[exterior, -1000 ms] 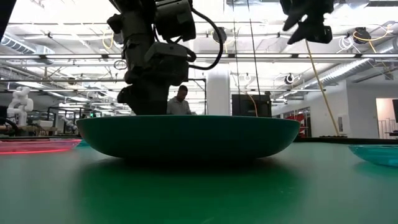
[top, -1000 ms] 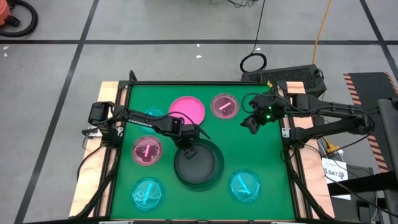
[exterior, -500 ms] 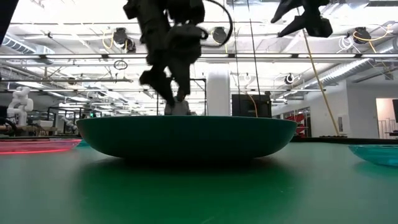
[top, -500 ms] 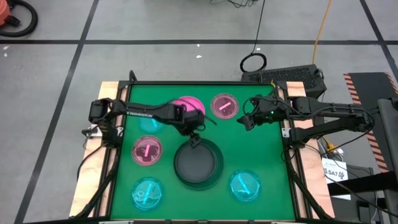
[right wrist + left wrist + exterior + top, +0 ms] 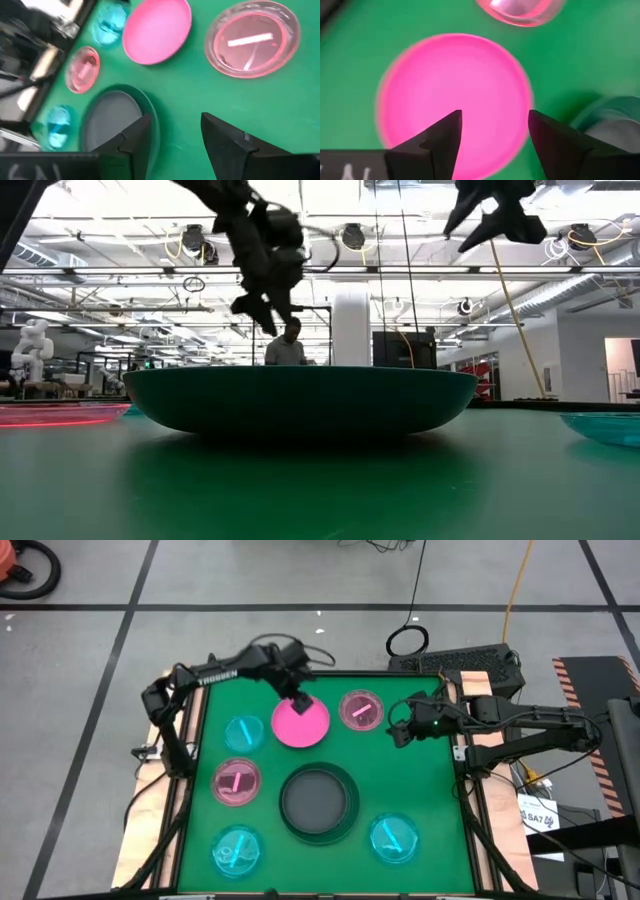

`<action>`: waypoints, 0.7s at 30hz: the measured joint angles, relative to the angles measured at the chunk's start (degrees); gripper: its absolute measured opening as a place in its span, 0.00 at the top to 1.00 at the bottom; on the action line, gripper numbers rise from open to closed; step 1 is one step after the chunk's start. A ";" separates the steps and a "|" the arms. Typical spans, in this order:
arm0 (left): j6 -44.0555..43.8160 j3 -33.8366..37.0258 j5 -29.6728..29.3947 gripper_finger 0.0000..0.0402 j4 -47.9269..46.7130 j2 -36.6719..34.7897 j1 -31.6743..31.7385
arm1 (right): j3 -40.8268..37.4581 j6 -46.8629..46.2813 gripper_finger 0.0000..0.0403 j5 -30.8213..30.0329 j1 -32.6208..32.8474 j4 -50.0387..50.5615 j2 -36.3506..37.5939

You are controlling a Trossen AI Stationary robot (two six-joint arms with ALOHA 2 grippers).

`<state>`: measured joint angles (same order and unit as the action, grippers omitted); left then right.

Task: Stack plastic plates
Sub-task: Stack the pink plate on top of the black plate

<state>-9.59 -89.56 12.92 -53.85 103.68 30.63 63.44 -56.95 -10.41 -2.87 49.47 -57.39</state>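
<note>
The large dark green plate (image 5: pixel 318 830) rests on the green mat, and the black plate (image 5: pixel 317 802) lies flat inside it. The hot pink plate (image 5: pixel 300 725) lies nearer the far edge. My left gripper (image 5: pixel 298 700) hovers open above it, clear of it; the left wrist view shows the pink plate (image 5: pixel 450 85) under the fingertips (image 5: pixel 495 130). My right gripper (image 5: pixel 400 732) waits open in the air near the right edge, beside a small translucent pink plate (image 5: pixel 360 710). In the low view both grippers, left (image 5: pixel 262 300) and right (image 5: pixel 495 215), hang well above the green plate (image 5: pixel 300 400).
A second small translucent pink plate (image 5: pixel 236 782) lies near the left edge. Small cyan plates sit at far left (image 5: pixel 243 733), near left (image 5: pixel 238 848) and near right (image 5: pixel 393 838). A black frame (image 5: pixel 180 690) borders the mat. A person stands in the room behind (image 5: pixel 290 345).
My left gripper has risen from the black plate in the green plate and swung toward the far edge, ending above the hot pink plate. The black plate has stayed inside the green plate.
</note>
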 joint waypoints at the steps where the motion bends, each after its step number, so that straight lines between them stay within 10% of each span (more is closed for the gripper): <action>1: 0.76 0.00 -0.67 0.44 -0.01 0.00 1.50 | 0.00 0.69 0.59 0.01 0.00 0.92 0.00; 14: -2.57 0.04 -9.13 0.44 -5.07 0.56 7.71 | 0.00 11.55 0.59 -0.03 0.00 6.35 0.00; 21: -4.67 -0.01 -4.15 0.44 -7.59 5.89 10.83 | 0.00 17.86 0.59 0.32 0.00 6.60 -0.02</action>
<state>-14.26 -89.57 8.77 -61.43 109.57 41.45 63.44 -39.10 -10.09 -2.87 56.07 -57.41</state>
